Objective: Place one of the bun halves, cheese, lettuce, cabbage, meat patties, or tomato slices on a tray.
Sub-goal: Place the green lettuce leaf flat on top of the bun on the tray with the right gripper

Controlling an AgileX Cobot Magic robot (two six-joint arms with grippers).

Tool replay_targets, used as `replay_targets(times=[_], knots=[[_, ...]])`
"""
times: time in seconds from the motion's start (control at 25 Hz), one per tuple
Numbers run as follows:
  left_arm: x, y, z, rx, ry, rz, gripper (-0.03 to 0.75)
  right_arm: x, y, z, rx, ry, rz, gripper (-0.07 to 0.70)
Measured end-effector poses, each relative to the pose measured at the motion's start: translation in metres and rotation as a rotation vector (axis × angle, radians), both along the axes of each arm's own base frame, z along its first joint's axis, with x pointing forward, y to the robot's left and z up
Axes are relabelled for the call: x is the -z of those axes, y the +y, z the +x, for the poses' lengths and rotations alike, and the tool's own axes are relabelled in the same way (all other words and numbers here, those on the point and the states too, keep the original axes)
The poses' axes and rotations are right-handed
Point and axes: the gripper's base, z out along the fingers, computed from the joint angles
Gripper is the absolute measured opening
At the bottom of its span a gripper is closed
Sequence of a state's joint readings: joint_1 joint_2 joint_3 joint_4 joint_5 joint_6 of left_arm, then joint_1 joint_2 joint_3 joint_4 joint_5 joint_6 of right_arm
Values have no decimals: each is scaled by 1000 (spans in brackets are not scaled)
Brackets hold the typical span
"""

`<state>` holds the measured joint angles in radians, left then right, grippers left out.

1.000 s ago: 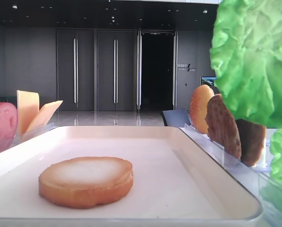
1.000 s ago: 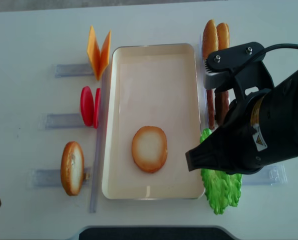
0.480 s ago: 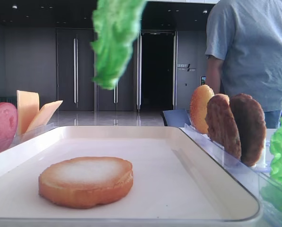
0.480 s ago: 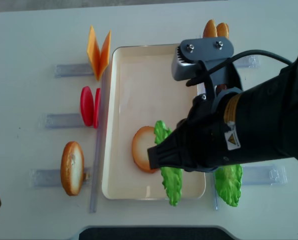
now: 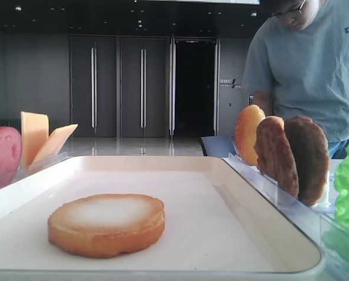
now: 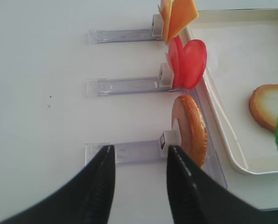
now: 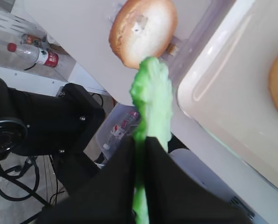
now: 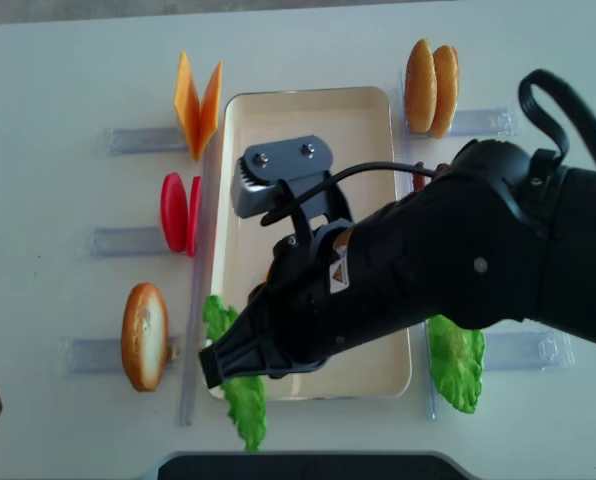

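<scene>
**Lettuce held past the tray's near-left corner, not yet set down**

One bun half (image 8: 300,300), flat pale face up, is already lying inside the tray (image 8: 308,110), in its near half; in the overhead view most of it is hidden by the arm. A lettuce leaf (image 8: 240,395) is carried by the right gripper (image 7: 140,154), whose jaws are closed on it edge-on, as the right wrist view shows. The leaf hangs over the tray's near-left corner, partly beyond the rim and over the table, so it is judged that the placing is not done: the leaf has to be brought back over the tray's floor, lowered and released.

The left gripper (image 6: 139,158) is seen in its own wrist view, jaws apart and holding nothing, over the clear rack (image 6: 125,151) left of the tray.

Left of the tray, a domed bun half (image 8: 144,336), tomato slices (image 8: 178,213) and cheese (image 8: 197,103) stand in racks. Right of the tray, two upright discs (image 8: 431,87) stand at the far end; in the low view a bun top and two patties (image 5: 291,158) are seen there. A second lettuce leaf (image 8: 455,360) lies just beside the tray's near-right corner.

The held leaf is bright green, ruffled and thin, and it droops below the jaws, so it is judged limp and likely to fold or land off-centre on release.
</scene>
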<state>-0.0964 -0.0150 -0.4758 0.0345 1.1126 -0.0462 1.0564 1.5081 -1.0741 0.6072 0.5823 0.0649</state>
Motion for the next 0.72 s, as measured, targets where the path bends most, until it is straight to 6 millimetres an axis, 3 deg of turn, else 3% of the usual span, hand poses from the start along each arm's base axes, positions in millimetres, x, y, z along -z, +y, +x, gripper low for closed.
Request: replay_targets(times=[0.2, 0.72], knots=[[0, 0, 0, 0, 0, 0, 286, 15, 9, 9, -45, -37, 6, 27], [0, 0, 0, 0, 0, 0, 286, 29, -2, 51, 2, -139, -5, 27]])
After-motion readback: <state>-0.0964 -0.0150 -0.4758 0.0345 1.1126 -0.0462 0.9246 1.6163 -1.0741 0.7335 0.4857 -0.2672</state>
